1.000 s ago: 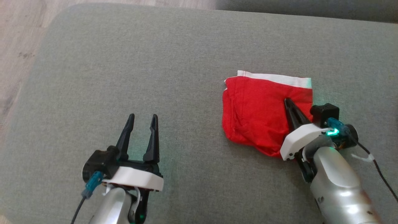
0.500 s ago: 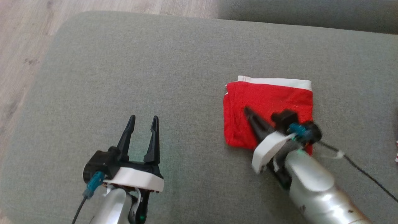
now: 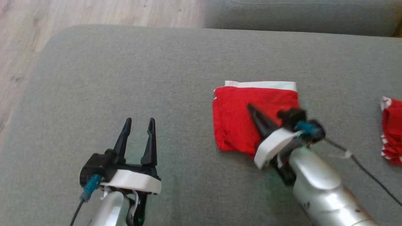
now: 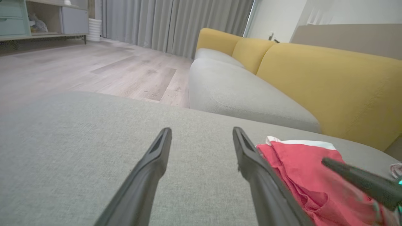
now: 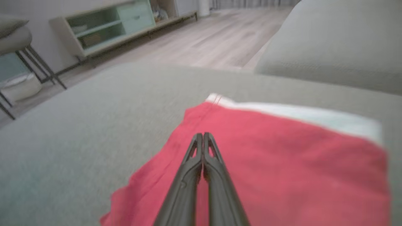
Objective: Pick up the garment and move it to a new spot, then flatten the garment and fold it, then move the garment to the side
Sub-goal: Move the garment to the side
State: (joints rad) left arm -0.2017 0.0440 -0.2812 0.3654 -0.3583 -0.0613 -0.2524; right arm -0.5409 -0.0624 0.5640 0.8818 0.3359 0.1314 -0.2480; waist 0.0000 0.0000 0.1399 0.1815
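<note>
Garment (image 3: pixel 238 119): red, folded to a rough rectangle, lying flat on the grey cushion (image 3: pixel 125 62), right of its middle. White band (image 3: pixel 260 84) runs along the side facing the far edge.

Right gripper (image 3: pixel 250 107): fingers pressed together, nothing pinched between them, tips over the garment's middle. Cannot tell whether they touch the cloth.

Left gripper (image 3: pixel 139 122): fingers spread wide, holding nothing, over bare cushion toward the near left corner, well apart from the garment.

Second red cloth (image 3: pixel 392 128) lies toward the right edge.
</note>
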